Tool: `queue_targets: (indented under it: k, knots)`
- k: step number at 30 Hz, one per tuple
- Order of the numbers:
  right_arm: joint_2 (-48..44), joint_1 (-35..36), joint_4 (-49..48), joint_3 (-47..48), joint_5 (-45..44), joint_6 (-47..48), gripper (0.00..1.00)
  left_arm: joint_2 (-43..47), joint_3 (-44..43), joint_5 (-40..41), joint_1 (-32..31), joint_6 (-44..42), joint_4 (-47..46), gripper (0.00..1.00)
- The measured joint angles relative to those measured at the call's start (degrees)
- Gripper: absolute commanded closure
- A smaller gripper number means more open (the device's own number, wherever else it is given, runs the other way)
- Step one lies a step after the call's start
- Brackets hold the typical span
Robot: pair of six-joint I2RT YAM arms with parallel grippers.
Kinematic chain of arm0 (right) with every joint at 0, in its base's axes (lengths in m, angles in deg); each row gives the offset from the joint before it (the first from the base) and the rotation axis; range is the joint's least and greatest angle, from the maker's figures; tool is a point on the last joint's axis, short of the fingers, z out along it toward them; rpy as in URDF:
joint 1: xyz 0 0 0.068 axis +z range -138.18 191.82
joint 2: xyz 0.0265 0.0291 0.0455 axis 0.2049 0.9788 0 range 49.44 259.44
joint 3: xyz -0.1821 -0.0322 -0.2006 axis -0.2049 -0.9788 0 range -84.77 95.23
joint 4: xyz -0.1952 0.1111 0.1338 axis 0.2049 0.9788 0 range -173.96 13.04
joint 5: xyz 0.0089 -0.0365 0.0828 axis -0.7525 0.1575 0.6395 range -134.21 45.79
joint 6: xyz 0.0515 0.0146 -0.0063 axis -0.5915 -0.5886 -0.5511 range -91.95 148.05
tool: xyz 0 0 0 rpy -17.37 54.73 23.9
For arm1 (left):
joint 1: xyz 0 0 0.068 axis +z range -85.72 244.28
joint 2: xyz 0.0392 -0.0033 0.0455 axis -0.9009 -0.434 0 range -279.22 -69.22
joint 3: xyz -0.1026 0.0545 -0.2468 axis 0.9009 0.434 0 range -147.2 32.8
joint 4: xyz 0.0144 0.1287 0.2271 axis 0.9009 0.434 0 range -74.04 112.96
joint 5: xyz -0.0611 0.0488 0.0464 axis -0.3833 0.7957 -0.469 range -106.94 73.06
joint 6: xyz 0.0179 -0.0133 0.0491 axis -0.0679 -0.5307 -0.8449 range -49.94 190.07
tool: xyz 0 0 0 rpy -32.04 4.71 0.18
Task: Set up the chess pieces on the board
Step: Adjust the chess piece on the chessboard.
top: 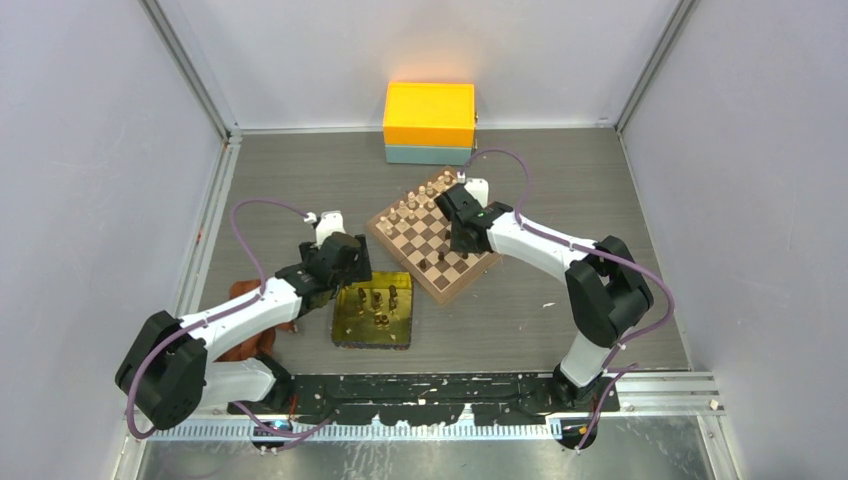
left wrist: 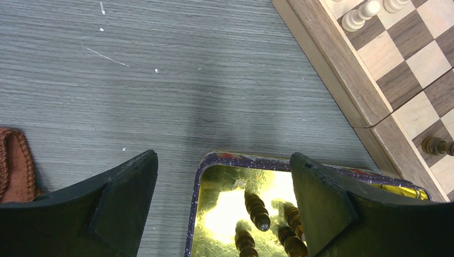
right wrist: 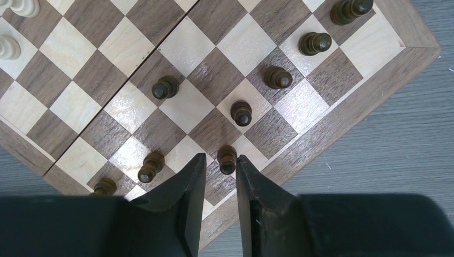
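The chessboard (top: pixel 428 238) lies turned at an angle in the middle of the table. Several dark-brown chess pieces (right wrist: pixel 241 113) stand on its near-right squares. My right gripper (right wrist: pixel 221 158) hovers low over the board's near edge (right wrist: pixel 369 85), its jaws narrowly apart. One dark piece (right wrist: pixel 227 159) stands between the fingertips, touching the right finger and clear of the left. My left gripper (left wrist: pixel 224 158) is wide open and empty over the far-left corner of the gold tray (left wrist: pixel 195 214). More dark pieces (left wrist: pixel 257 210) stand in the tray.
Pale pieces (top: pixel 405 210) line the board's far-left side and show in the left wrist view (left wrist: pixel 361 13). A yellow box on a teal base (top: pixel 429 115) stands at the back. A brown cloth (top: pixel 250 330) lies left of the tray (top: pixel 372 335).
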Motion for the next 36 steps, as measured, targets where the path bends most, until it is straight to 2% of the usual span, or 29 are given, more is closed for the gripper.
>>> queue_targets:
  k: [12, 19, 26, 36]
  knots:
    - [0.28, 0.00, -0.74, -1.49, 0.22, -0.13, 0.70, 0.00, 0.00, -0.02, 0.00, 0.00, 0.00, 0.07]
    - [0.98, 0.00, -1.29, -2.10, 0.52, -0.33, 0.74, 0.00, 0.04, 0.00, 0.00, 0.00, -0.02, 0.07]
    - [1.25, 0.00, -1.51, -2.16, 0.59, -0.37, 0.83, -0.44, 0.07, 0.00, 0.00, 0.02, -0.07, 0.07]
    - [1.29, 0.00, -1.42, -1.81, 0.57, -0.31, 0.85, -0.48, 0.07, -0.02, 0.00, 0.02, -0.07, 0.07]
